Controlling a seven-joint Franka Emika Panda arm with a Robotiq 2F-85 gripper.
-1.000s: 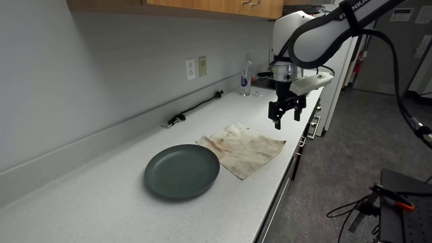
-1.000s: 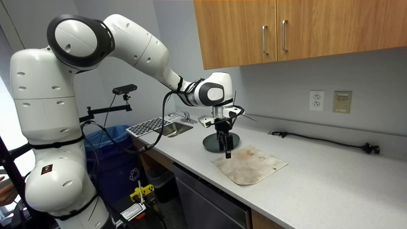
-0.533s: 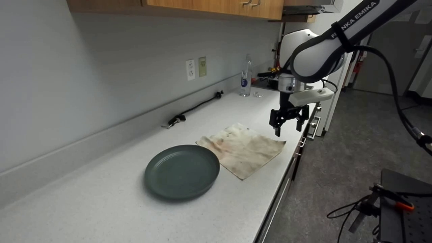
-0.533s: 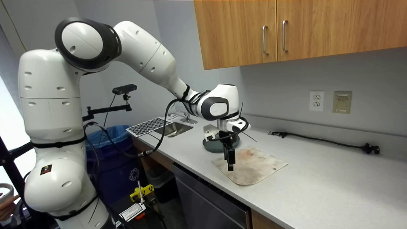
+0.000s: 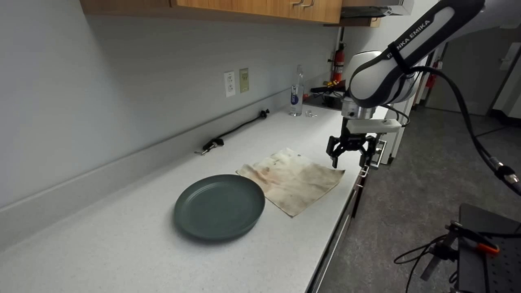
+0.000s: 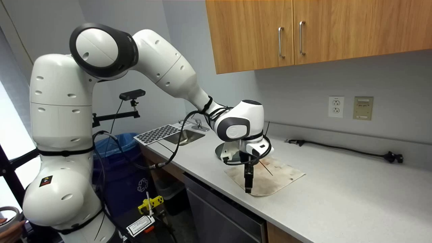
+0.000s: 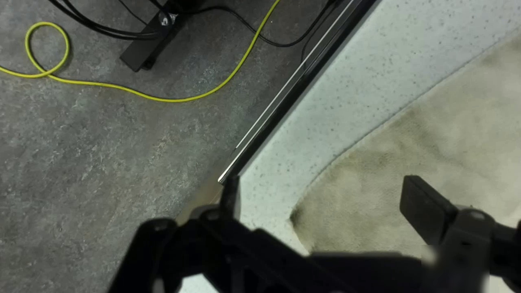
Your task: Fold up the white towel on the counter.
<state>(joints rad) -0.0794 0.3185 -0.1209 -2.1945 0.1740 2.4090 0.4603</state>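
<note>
A white towel with brown stains lies flat and spread out on the pale counter. It shows in both exterior views and in the wrist view. My gripper is open and empty, pointing down above the towel's corner near the counter's front edge. In the wrist view the gripper's fingers stand wide apart, with a towel corner between them. One finger is over the towel, the other over the counter edge. The gripper appears apart from the towel.
A dark green plate stands beside the towel. A black cable with clamps lies along the wall. A clear bottle stands farther along the counter. Wooden cabinets hang above. The counter drops to the floor at its front edge.
My gripper has moved down and toward the towel's corner at the counter's front edge, turning slightly. The towel and plate have not moved.
</note>
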